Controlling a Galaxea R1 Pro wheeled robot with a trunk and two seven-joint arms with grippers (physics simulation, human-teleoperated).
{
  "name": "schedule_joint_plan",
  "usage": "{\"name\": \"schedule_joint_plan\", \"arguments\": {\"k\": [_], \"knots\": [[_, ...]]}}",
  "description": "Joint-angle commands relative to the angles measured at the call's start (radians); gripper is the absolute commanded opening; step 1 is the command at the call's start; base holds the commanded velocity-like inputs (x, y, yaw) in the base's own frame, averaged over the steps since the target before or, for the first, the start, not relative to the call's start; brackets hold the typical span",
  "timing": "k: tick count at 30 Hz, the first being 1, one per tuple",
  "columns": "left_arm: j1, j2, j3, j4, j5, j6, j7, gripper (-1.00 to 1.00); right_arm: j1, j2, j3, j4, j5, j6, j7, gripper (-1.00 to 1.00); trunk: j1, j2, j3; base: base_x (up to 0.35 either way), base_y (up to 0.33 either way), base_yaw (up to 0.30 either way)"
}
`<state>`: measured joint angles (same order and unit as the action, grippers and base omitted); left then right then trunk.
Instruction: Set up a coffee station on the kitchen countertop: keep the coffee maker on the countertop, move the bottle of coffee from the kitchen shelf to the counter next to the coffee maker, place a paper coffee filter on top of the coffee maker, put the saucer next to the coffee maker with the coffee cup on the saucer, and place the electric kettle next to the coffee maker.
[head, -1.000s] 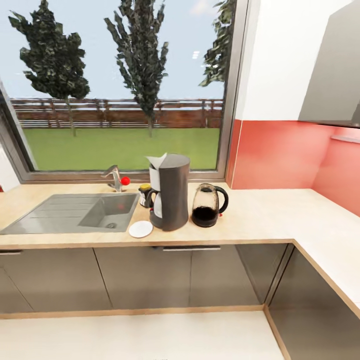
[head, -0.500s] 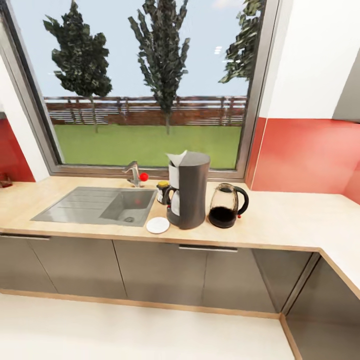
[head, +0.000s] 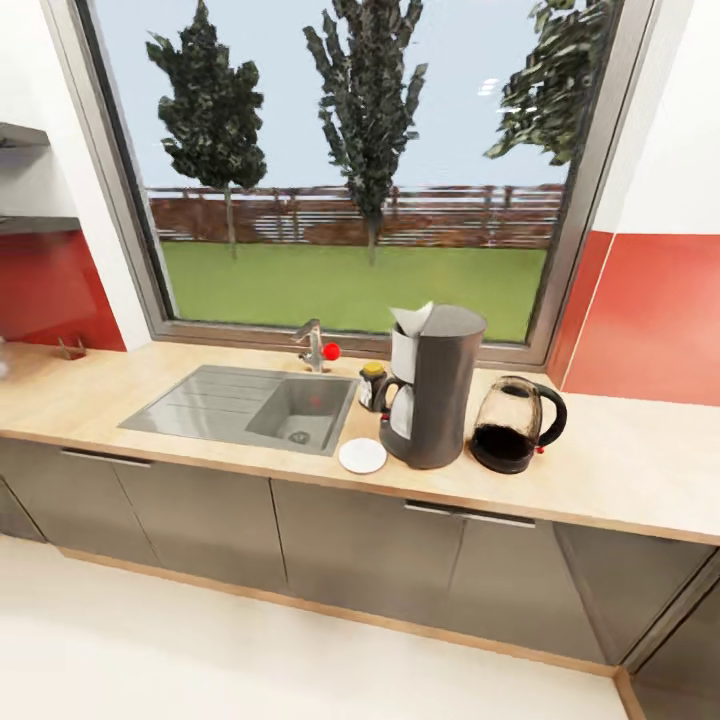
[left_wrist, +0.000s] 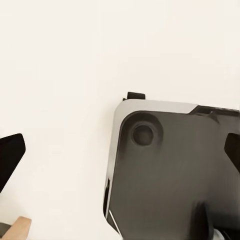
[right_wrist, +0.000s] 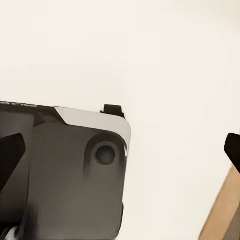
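The dark grey coffee maker (head: 432, 390) stands on the beige kitchen countertop (head: 620, 470) just right of the sink. A white paper coffee filter (head: 412, 320) sticks up from its top. The bottle of coffee (head: 372, 385), brown with a yellow lid, is tucked behind its left side. A bare white saucer (head: 362, 455) lies at its front left. The electric kettle (head: 514, 425) sits close on its right. I cannot make out the coffee cup. My left gripper (left_wrist: 120, 155) and right gripper (right_wrist: 120, 152) hang open over the pale floor, holding nothing.
A grey sink (head: 250, 405) with a red-knobbed faucet (head: 314, 345) is set in the counter under a large window. Grey cabinet fronts (head: 350, 550) run below. Both wrist views look down on my dark base (left_wrist: 170, 170). Shelves (head: 25, 225) hang at far left.
The whole head view has shifted: the camera has turned left, bringing the left counter and shelves into sight. The things on the counter have kept their places.
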<state>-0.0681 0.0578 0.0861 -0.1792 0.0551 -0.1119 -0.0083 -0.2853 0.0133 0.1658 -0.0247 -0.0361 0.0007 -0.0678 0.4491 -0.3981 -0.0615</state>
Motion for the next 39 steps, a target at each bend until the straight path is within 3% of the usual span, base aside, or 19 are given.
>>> {"name": "schedule_joint_plan", "arguments": {"k": [1,21,23,25,28,39], "knots": [[-0.001,0.0,0.002,0.001,0.006,-0.003,-0.001,1.0,0.0,0.0,0.008,0.0,-0.003,0.0,-0.004,1.0,0.001,-0.002,-0.003,0.21,0.243,0.226],[-0.001,0.011,0.003,0.001,0.008,-0.002,-0.001,1.0,0.035,-0.006,0.008,0.0,-0.002,-0.001,0.007,1.0,0.001,-0.002,-0.024,0.196,0.248,0.226],[-0.001,0.011,0.003,0.001,0.008,-0.002,-0.001,1.0,0.036,-0.013,0.008,0.0,-0.002,-0.001,0.019,1.0,0.001,-0.002,-0.026,0.194,0.249,0.226],[-0.001,0.011,0.004,0.002,0.008,-0.002,-0.001,1.0,0.037,-0.033,0.008,-0.001,-0.003,-0.001,0.091,1.0,0.001,-0.002,-0.028,0.194,0.249,0.225],[-0.001,0.011,0.004,0.002,0.008,-0.002,-0.001,1.0,0.037,-0.043,0.008,-0.001,-0.003,-0.001,0.123,1.0,0.001,-0.002,-0.031,0.194,0.249,0.224],[-0.001,0.016,0.004,0.002,0.009,-0.001,-0.001,1.0,0.037,-0.042,0.008,-0.001,-0.004,-0.001,0.134,1.0,0.001,-0.002,-0.043,0.191,0.252,0.221]]}}
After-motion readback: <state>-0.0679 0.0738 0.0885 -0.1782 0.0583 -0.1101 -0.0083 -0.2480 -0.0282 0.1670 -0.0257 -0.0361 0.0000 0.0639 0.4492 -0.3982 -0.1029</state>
